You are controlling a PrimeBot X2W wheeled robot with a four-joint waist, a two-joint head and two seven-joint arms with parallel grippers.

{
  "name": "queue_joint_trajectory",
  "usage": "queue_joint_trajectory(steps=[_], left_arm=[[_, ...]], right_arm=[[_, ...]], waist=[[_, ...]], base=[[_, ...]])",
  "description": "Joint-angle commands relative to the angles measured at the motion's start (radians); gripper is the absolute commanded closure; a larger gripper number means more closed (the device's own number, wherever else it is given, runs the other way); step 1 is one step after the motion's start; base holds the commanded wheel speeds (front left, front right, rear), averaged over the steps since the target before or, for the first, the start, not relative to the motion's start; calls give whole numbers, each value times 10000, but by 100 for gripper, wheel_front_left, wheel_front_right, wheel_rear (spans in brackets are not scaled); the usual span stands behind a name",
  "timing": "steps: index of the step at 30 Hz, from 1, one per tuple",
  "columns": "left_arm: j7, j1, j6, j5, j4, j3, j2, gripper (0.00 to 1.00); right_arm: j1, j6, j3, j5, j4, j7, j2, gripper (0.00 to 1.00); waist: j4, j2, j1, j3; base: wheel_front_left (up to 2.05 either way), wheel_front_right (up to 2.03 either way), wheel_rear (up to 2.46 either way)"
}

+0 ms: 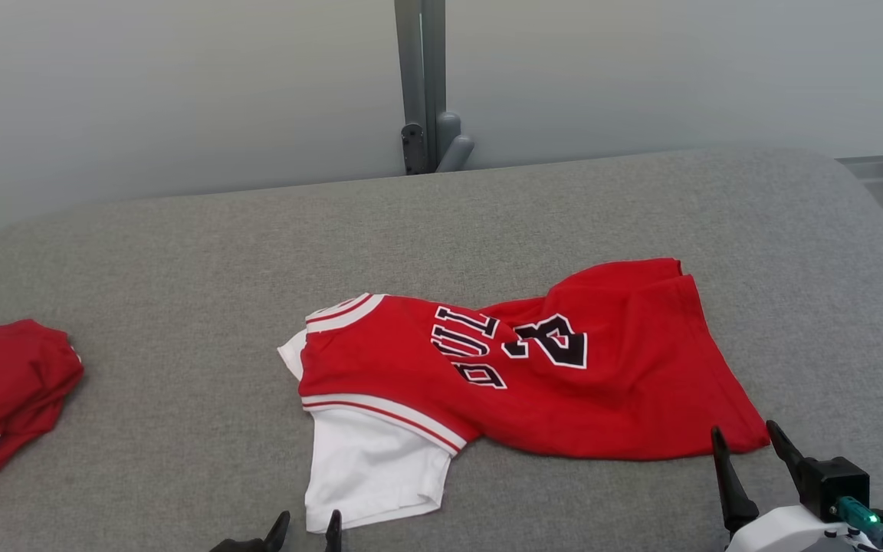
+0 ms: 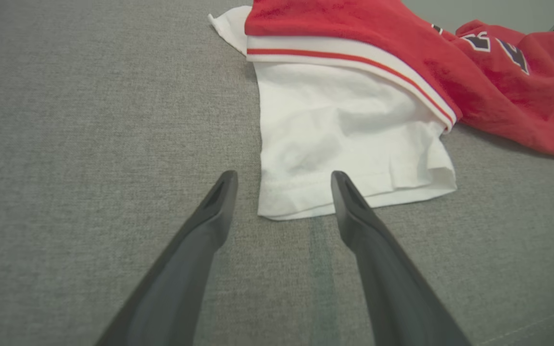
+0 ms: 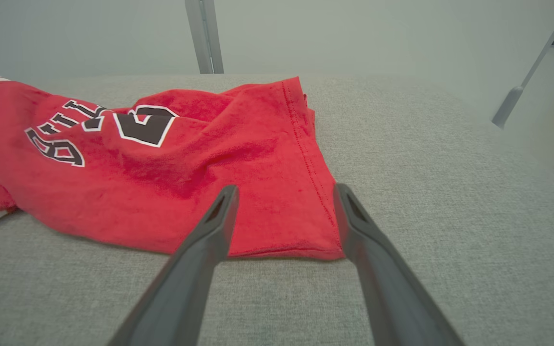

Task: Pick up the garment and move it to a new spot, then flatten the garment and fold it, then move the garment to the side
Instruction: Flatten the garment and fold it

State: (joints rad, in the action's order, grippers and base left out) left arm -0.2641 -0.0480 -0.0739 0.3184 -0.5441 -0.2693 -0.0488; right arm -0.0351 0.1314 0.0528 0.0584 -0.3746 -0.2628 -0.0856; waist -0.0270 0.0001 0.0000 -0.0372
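A red jersey garment [image 1: 564, 368] with white sleeves and black lettering lies rumpled on the grey padded table [image 1: 181, 253]. Its white sleeve [image 2: 344, 139] points toward me. My left gripper [image 1: 308, 527] stands open just short of that sleeve's hem, its fingers [image 2: 219, 202] straddling the sleeve's near left corner in the left wrist view. Over at the lower right, my right gripper [image 1: 745, 441] is open at the red hem's near corner [image 3: 301, 226], nothing between its fingers [image 3: 219, 216]. In the right wrist view the garment [image 3: 161, 158] spreads left.
A second red garment [image 1: 4, 391] lies bunched at the table's left edge. A grey post with a bracket [image 1: 422, 92] stands behind the table against a pale wall. The table's right edge curves away near my right arm.
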Motion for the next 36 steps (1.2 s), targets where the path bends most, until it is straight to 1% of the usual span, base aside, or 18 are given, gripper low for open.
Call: queue_joint_trajectory(steps=[1, 10, 18, 19, 20, 21, 28, 36], left_arm=[[0, 250, 88, 138, -135, -21, -37, 0], [3, 640, 390, 489, -1101, -162, -39, 0], [22, 807, 344, 690, -1537, -318, -36, 0], [22, 814, 343, 707, -1538, -335, -36, 36], [22, 821, 309, 717, -1514, -355, -36, 60], [22, 826, 287, 679, -1468, -375, -36, 100], [7, 726, 176, 305, -1029, -143, -40, 100], [2, 428, 5, -326, -761, 314, -37, 100]], right_arm=[[153, -14, 10, -37, -27, -29, -80, 0], [355, -14, -27, -45, -54, -29, -123, 0], [429, -14, -56, 79, -27, -29, -135, 0], [422, -14, -44, 75, -35, -29, -132, 0], [408, -14, -21, 71, -57, -29, -125, 0], [392, -14, 11, 72, -80, -29, -116, 0], [451, -14, 535, 246, -396, -29, -64, 0], [872, -14, 1507, 417, -1698, -29, 49, 0]], waist=[[-197, -1, 0, 179], [-480, -1, 0, 432], [-609, -1, 0, 578], [-614, -1, 0, 581], [-616, -1, 0, 582], [-612, -1, 0, 582], [-330, -1, 0, 539], [175, -1, 0, 625]], base=[[0, 0, 0], [0, 0, 0], [0, 0, 0], [0, 0, 0], [0, 0, 0], [0, 0, 0], [0, 0, 0], [0, 0, 0]])
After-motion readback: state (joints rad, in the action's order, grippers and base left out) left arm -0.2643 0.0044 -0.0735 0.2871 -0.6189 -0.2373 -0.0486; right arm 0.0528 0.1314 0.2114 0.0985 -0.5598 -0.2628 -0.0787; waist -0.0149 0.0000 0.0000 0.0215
